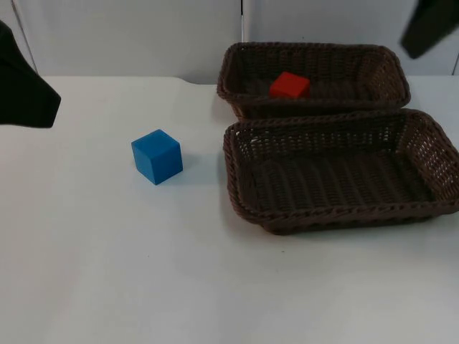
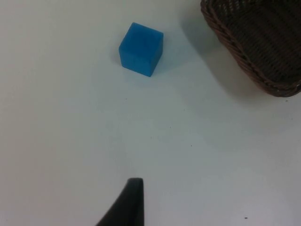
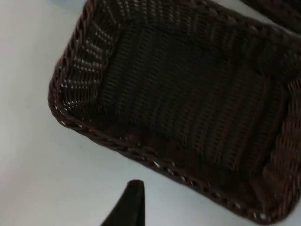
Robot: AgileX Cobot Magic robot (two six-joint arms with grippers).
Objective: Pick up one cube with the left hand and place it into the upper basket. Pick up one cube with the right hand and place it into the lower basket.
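Red cube (image 1: pixel 290 85) inside the upper basket (image 1: pixel 380 63), near the table's (image 1: pixel 107 272) far edge; blue cube (image 1: pixel 156 156) on the table, left of the lower basket (image 1: pixel 244 179) and apart from it (nothing in that basket); left gripper (image 2: pixel 131 200) above bare table near the blue cube, jaw state impossible to tell; right gripper (image 3: pixel 129 202) over the lower basket's rim, jaws likewise impossible to tell.
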